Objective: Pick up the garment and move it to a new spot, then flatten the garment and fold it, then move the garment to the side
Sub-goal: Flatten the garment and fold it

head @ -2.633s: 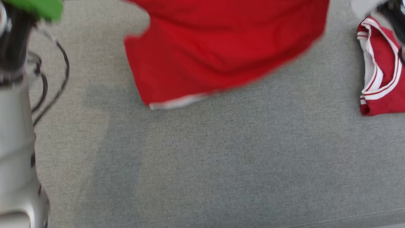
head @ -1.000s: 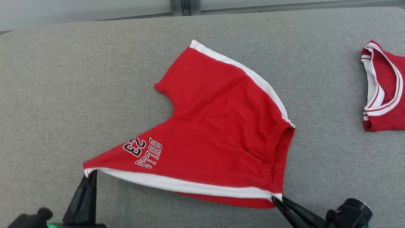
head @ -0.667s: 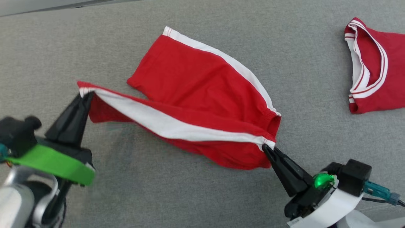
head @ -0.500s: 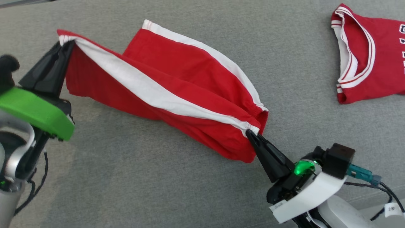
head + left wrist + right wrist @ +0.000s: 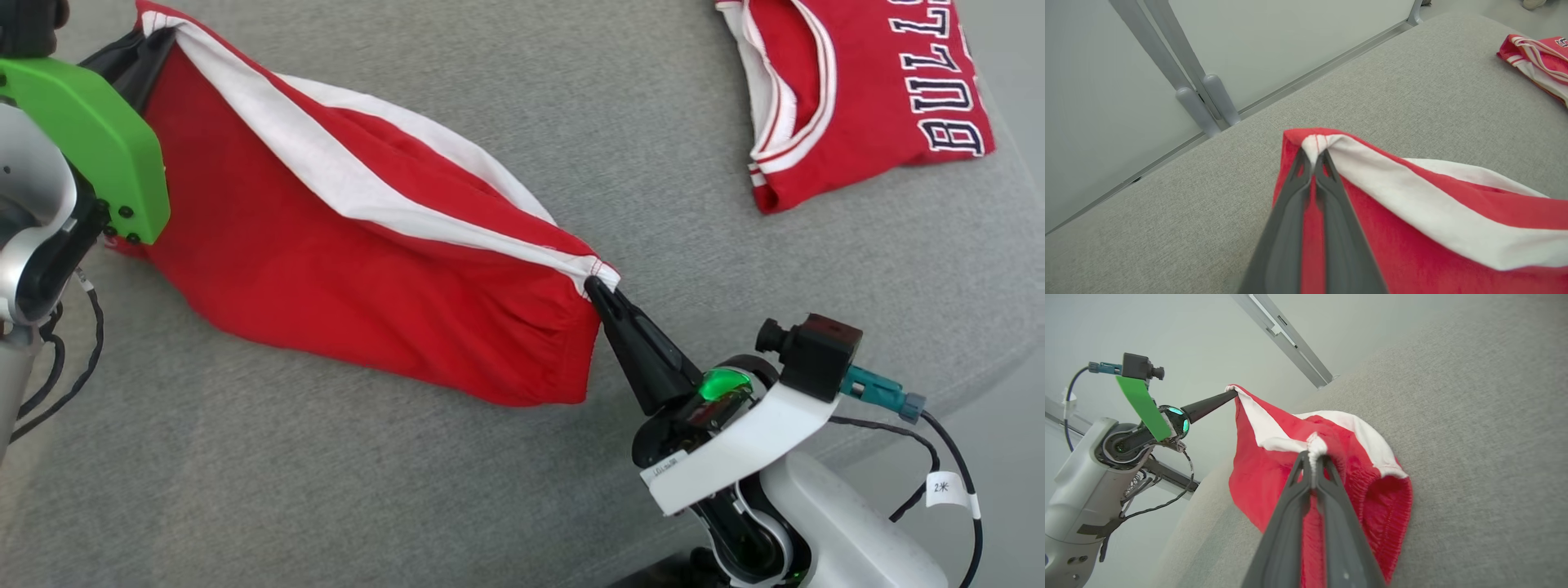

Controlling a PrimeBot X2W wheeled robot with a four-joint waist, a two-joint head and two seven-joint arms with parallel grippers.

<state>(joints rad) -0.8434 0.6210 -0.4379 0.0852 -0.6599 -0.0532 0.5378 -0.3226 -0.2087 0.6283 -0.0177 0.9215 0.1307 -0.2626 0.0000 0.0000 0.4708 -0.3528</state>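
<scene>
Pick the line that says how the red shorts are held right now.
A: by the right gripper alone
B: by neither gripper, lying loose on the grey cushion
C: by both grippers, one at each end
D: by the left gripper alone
C: the left gripper and the right gripper are each shut on a white-trimmed corner of the red shorts, which are stretched between them.

Red jersey lies on grey cushion
</scene>
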